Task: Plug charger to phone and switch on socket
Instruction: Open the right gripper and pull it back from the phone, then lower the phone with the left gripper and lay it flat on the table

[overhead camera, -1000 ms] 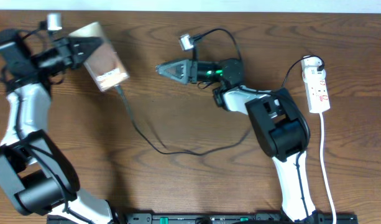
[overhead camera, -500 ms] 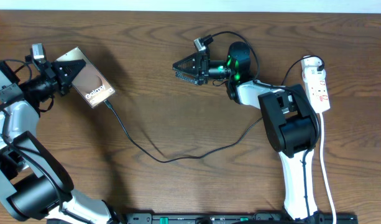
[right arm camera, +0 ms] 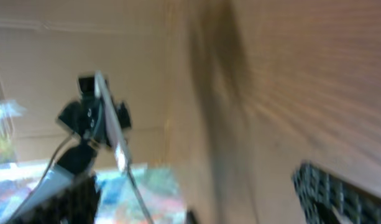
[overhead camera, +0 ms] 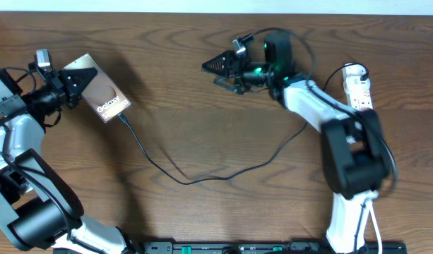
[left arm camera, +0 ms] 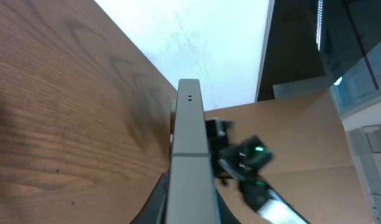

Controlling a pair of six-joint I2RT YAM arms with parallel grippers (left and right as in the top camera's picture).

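Wood-grain table [overhead camera: 223, 212], brown.
Left gripper [overhead camera: 73, 83]: far left, clamped on the upper end of the phone [overhead camera: 103, 95]. The phone shows screen-up from overhead and edge-on in the wrist view.
Charger [overhead camera: 181, 176]: meets the phone's lower end and trails right across the table.
Right gripper [overhead camera: 215, 67]: mid-back, fingers apart in the blurred wrist view, holding nothing.
Socket [overhead camera: 359, 85]: right edge, partly behind the right arm.

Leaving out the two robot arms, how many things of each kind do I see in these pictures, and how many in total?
Flat rectangular smartphone with brownish screen: 1
Thin black charger cable: 1
White oblong plastic power strip: 1
Total: 3
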